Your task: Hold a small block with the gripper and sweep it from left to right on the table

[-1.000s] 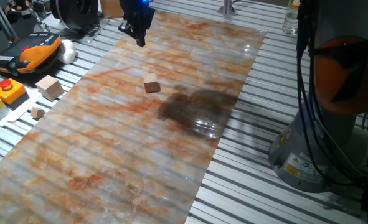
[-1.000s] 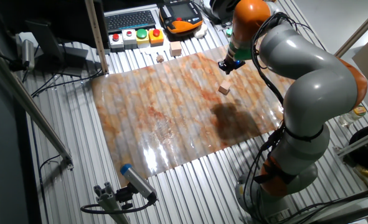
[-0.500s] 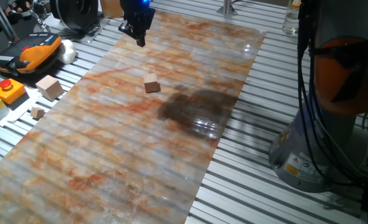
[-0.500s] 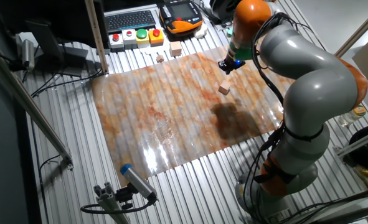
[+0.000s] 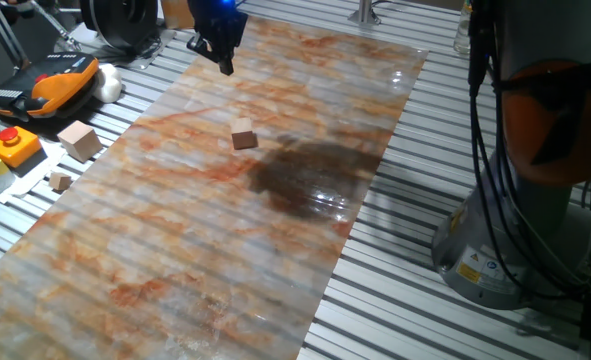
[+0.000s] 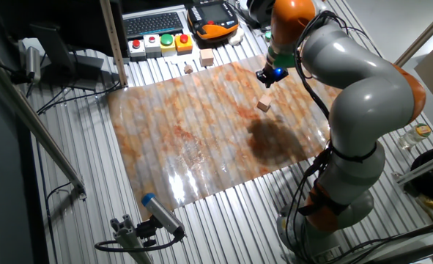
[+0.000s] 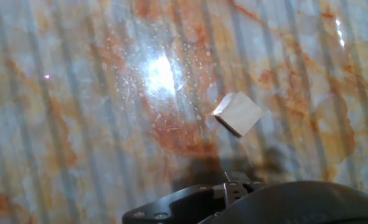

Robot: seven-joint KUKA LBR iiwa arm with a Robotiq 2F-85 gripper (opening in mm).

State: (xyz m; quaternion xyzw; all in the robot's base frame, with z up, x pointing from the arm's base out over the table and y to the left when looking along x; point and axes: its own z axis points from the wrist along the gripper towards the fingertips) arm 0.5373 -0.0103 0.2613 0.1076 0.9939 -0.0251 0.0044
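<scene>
Small block sits alone on the marbled sheet, just up-left of the arm's dark shadow; nothing touching it. Gripper hangs well apart from the block, near the sheet's far edge, w/ blue light on. Can't tell if the fingers are apart or together: too small in both fixed views, and the hand view shows only the housing. Vs a sec ago, block hasn't budged; gripper has drifted only a hair, while the arm's elbow swung more. So approx no progress: grasp not yet made, sweep not begun. Hand view has the block right of centre, rotated, so prob needs re-centring + wrist turn before descent.
</scene>
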